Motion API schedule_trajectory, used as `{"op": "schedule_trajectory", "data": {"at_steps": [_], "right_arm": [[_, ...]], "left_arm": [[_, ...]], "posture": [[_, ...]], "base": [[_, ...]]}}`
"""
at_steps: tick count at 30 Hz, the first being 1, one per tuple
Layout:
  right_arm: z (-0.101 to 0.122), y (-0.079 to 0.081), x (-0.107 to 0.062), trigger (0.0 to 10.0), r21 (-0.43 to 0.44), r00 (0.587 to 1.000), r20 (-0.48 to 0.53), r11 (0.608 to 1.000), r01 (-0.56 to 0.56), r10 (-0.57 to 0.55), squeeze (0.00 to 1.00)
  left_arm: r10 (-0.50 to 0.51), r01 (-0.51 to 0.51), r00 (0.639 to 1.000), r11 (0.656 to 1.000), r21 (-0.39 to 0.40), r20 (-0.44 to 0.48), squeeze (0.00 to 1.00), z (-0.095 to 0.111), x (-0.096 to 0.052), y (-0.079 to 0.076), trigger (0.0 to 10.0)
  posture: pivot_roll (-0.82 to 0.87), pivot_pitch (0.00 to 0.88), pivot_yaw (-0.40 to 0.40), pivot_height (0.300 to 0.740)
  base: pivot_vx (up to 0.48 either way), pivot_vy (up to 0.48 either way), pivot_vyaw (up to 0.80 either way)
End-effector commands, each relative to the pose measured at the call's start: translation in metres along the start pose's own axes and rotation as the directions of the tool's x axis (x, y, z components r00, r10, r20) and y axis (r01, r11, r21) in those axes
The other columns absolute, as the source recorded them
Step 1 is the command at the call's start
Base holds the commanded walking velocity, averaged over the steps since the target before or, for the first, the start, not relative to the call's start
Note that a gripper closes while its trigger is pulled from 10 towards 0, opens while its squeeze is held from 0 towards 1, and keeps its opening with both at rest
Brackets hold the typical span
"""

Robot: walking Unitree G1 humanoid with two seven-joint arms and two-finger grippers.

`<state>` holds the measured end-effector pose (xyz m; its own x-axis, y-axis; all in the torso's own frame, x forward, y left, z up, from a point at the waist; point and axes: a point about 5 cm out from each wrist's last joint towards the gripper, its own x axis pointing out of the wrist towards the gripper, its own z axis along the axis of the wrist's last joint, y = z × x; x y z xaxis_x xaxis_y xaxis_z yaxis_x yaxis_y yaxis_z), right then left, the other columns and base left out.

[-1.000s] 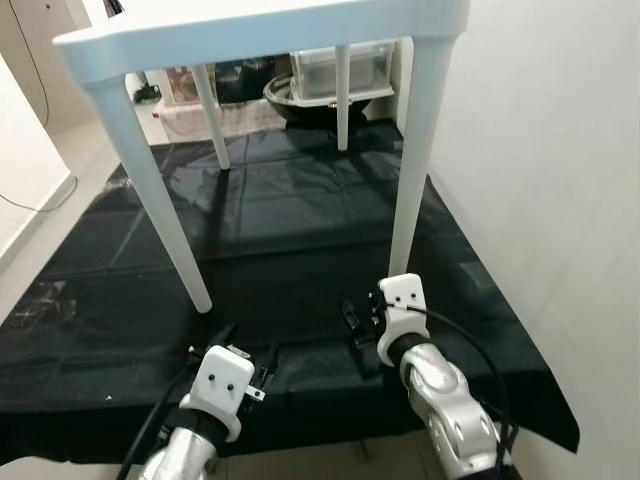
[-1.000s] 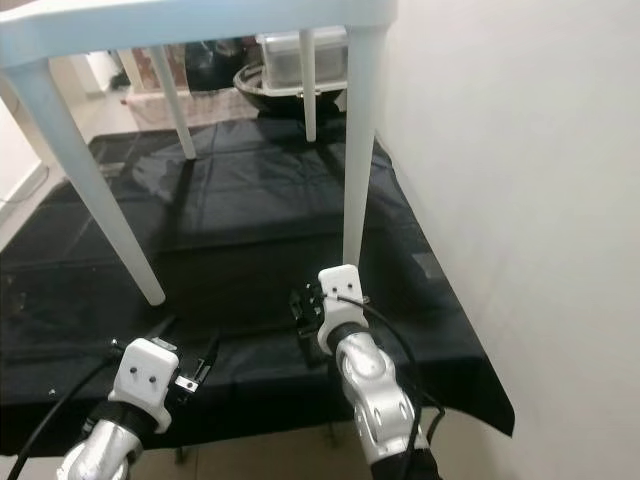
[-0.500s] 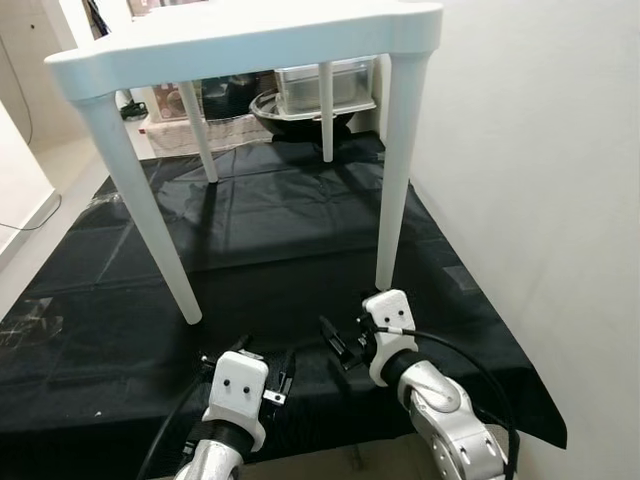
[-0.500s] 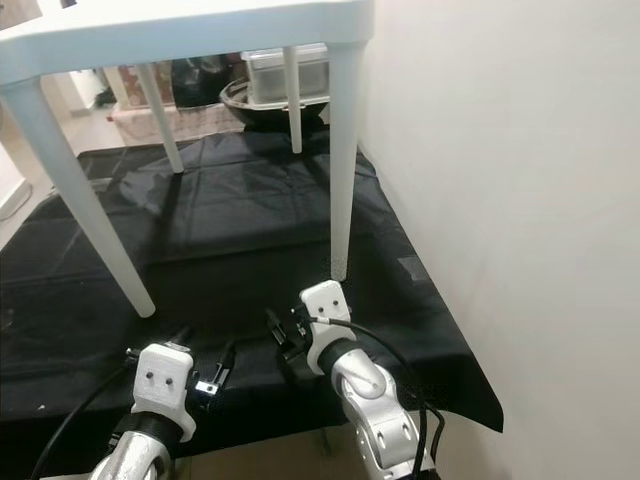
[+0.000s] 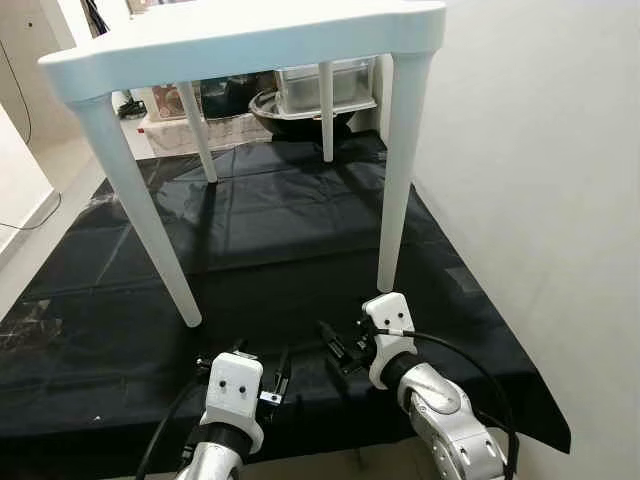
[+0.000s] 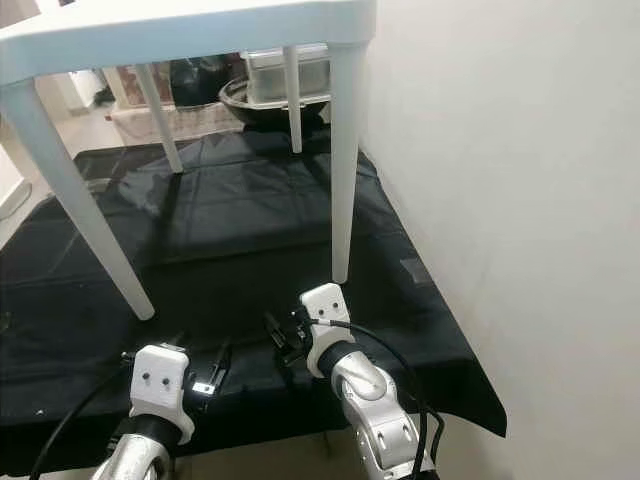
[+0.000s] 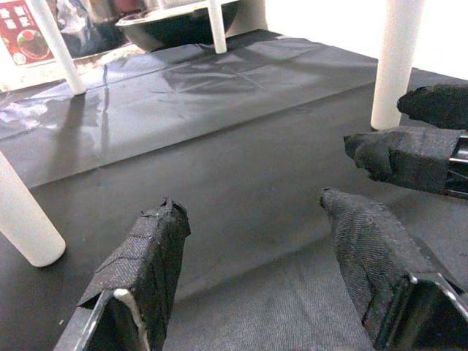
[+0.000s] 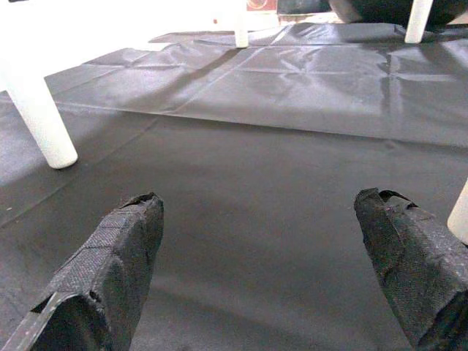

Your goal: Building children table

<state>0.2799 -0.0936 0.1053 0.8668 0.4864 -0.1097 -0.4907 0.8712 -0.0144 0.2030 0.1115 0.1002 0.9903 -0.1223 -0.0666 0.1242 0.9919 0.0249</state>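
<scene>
A white plastic children's table (image 5: 250,35) stands upright on its four legs on a black sheet (image 5: 280,215). Its near right leg (image 5: 400,170) and near left leg (image 5: 135,205) rest on the sheet just beyond my grippers. My left gripper (image 5: 255,360) hovers low over the sheet's near part, open and empty; its fingers (image 7: 146,256) are spread wide. My right gripper (image 5: 338,345) is also open and empty, just in front of the near right leg, with its fingers (image 8: 117,256) far apart.
A white wall (image 5: 530,150) runs close along the right. Behind the table sit a dark bowl (image 5: 290,108) and a clear plastic bin (image 5: 320,80). Bare floor (image 5: 40,170) lies to the left of the sheet.
The view barely shifted over the last second, so the table looks about as far away as before. Both grippers stay low over the sheet, still open.
</scene>
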Motion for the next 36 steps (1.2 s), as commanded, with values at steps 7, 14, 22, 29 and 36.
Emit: {"op": "schedule_trajectory", "data": {"at_steps": [7, 14, 22, 29, 36], "right_arm": [[-0.0044, 0.0055, 0.0022, 10.0, -0.005, 1.000, -0.016, 1.000, -0.019, 0.019, 0.00], [-0.0044, 0.0055, 0.0019, 10.0, -0.010, 1.000, -0.017, 1.000, -0.021, 0.021, 0.00], [-0.0040, 0.0051, 0.0023, 10.0, -0.013, 1.000, -0.020, 1.000, -0.023, 0.023, 0.00], [-0.0041, 0.0052, 0.0032, 10.0, -0.011, 0.999, -0.024, 1.000, -0.026, 0.025, 0.00], [-0.0044, 0.0072, 0.0041, 10.0, -0.013, 0.999, -0.031, 0.999, -0.039, 0.039, 0.00]], "left_arm": [[0.001, -0.001, 0.999, 1.000, 0.011, -0.039, 0.00, -0.0080, 0.0006, 0.0012, 10.0], [-0.001, 0.001, 0.999, 1.000, 0.014, -0.041, 0.00, -0.0089, 0.0010, 0.0003, 10.0], [0.000, 0.001, 0.999, 1.000, 0.014, -0.041, 0.00, -0.0088, 0.0018, 0.0001, 10.0], [0.001, 0.000, 0.999, 1.000, 0.015, -0.042, 0.00, -0.0085, 0.0021, 0.0002, 10.0], [0.002, -0.001, 0.999, 1.000, 0.017, -0.042, 0.00, -0.0080, 0.0024, 0.0011, 10.0]], "posture": [[-0.09, 0.000, 0.062, 0.740], [-0.08, 0.000, 0.061, 0.740], [-0.08, 0.000, 0.056, 0.740], [-0.07, 0.000, 0.051, 0.740], [-0.05, 0.000, 0.051, 0.740]], "base": [[-0.227, 0.000, 0.00], [-0.291, 0.000, 0.00], [-0.316, 0.000, 0.00], [-0.316, 0.000, 0.00], [-0.316, 0.000, 0.00]]}}
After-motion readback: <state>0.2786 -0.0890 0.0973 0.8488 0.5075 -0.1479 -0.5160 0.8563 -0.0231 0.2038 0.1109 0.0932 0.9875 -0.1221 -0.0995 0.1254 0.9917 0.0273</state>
